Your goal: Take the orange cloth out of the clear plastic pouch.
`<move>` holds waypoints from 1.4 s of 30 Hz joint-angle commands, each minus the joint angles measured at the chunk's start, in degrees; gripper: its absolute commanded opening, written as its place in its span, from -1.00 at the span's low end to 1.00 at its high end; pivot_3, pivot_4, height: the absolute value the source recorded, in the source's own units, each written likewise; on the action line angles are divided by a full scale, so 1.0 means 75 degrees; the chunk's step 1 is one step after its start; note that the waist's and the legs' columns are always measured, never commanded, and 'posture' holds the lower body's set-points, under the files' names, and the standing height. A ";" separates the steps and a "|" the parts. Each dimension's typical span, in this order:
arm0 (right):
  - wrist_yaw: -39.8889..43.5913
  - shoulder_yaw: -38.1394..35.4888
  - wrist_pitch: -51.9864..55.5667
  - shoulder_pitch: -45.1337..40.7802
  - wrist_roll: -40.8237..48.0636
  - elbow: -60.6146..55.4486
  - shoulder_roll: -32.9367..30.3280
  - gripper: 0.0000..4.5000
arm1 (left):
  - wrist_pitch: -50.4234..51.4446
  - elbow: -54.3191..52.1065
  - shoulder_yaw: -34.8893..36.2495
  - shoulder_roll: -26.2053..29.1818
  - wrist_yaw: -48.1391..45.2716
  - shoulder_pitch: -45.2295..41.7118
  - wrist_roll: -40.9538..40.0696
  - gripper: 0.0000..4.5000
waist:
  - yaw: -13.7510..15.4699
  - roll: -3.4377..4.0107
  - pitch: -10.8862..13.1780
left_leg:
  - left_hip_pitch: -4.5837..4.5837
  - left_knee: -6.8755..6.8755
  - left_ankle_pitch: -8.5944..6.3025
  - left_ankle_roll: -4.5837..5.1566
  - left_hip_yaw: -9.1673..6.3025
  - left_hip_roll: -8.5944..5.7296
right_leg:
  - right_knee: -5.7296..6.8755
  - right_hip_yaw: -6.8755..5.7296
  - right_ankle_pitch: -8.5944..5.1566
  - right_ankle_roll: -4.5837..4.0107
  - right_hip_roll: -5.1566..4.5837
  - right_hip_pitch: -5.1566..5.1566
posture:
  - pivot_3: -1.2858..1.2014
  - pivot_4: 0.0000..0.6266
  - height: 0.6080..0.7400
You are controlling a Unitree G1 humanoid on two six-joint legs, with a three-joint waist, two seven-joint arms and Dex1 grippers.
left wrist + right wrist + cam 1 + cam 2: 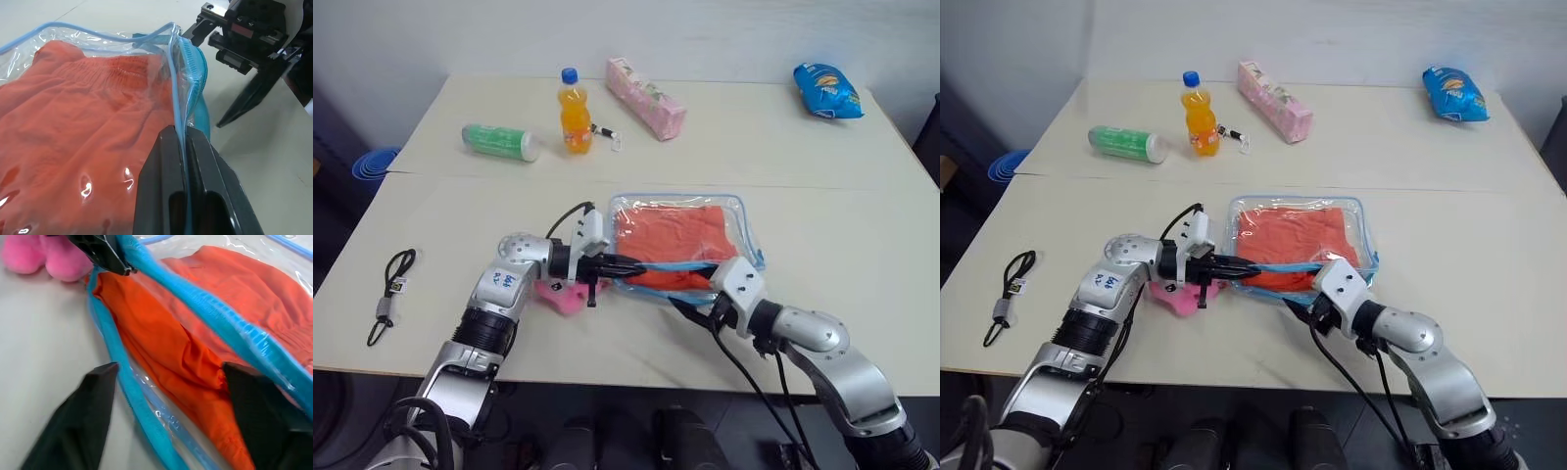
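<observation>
The clear plastic pouch (740, 223) lies flat on the table in front of me, its light-blue zipper edge facing me. Inside it sits the wrinkled orange cloth (666, 233). My left gripper (186, 142) reaches in from the left and is shut on the upper lip of the pouch mouth, holding it lifted. My right gripper (171, 401) is open at the mouth. One finger rests outside over the table; the other is at the opening under the raised lip. A fold of the cloth (166, 342) and the lower blue lip lie between them.
A pink plush toy (563, 296) lies beside my left wrist. At the back stand an orange drink bottle (574, 113), a green bottle on its side (499, 142), a pink pack (646, 98) and a blue snack bag (827, 91). A black strap (391, 294) lies at the left.
</observation>
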 commanded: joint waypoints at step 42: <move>0.1329 0.0848 -0.1602 -0.1748 -0.2430 0.2300 0.0106 -0.99 | 0.0267 -0.0133 0.0251 -0.0393 0.0082 -0.0139 -0.0195 -1.00 | 0.0016 -0.0030 -0.0022 | 0.0024 0.0016 0.0003 -0.0004 0.0000 -0.0003 | 0.0030 -0.0002 0.0000 0.0000 -0.0002 0.0016 | 0.03 -0.52 1.00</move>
